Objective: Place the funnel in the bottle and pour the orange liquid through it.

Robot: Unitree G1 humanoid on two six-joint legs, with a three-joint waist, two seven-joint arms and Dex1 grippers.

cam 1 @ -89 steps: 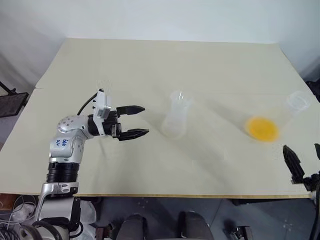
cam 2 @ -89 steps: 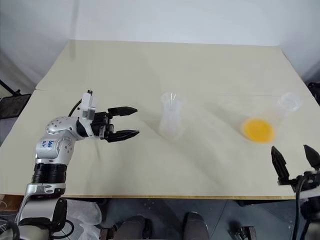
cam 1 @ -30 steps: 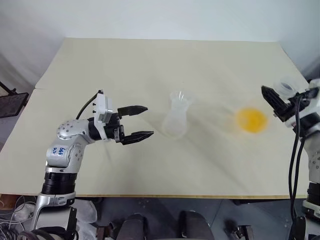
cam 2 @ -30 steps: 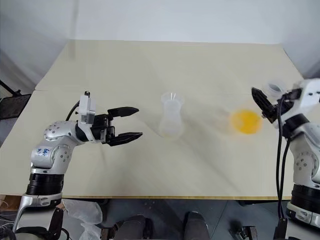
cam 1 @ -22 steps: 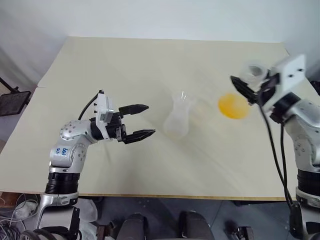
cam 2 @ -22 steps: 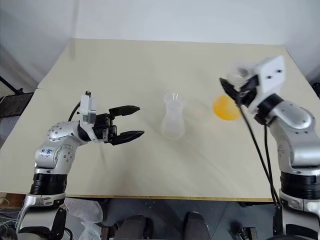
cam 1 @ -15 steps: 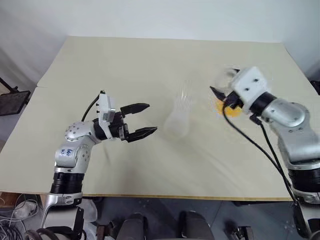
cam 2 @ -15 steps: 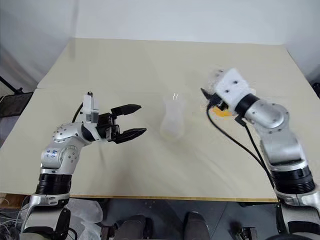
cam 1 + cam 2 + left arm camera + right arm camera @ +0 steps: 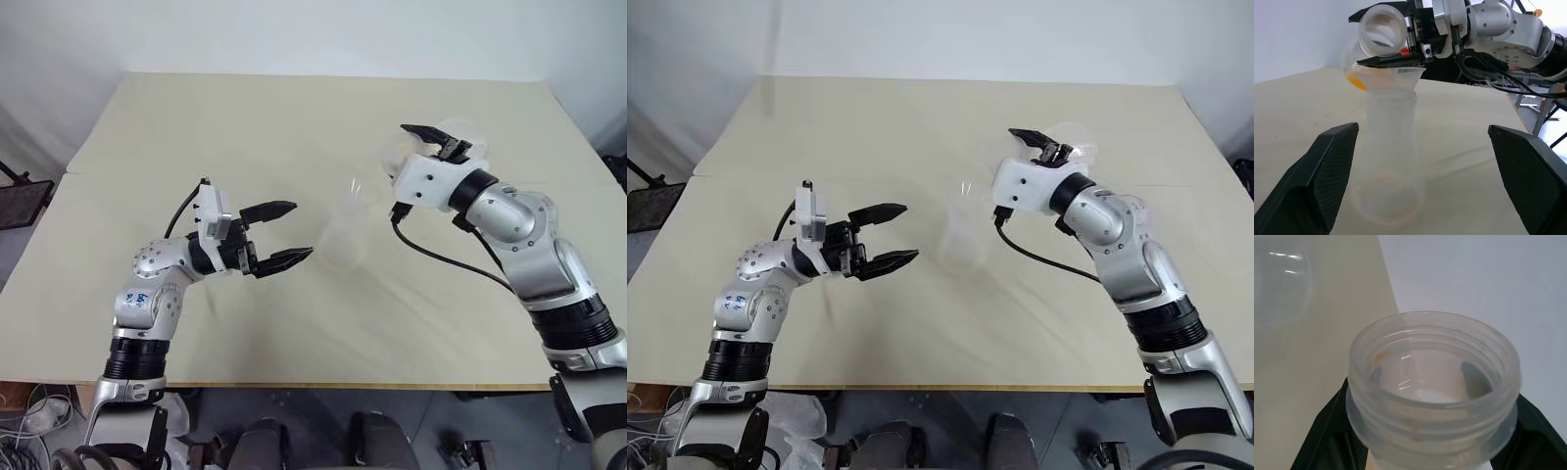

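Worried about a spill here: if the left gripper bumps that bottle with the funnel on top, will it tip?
Probably not easily: the bottle has a wide base on the table. It looks light and nearly empty, so it may slide. The funnel seems loosely seated and could shift.

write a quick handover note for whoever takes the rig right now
Right gripper: shut on the broad flask, tipped on its side with its mouth by the funnel.
Left gripper: open, holding nothing, beside the bottle and apart from it.
Bottle stands mid-table with the funnel in its neck.
Done: funnel placed.
Left: orange liquid sits in the flask; a faint tint is in the bottle's base. Finish pouring.
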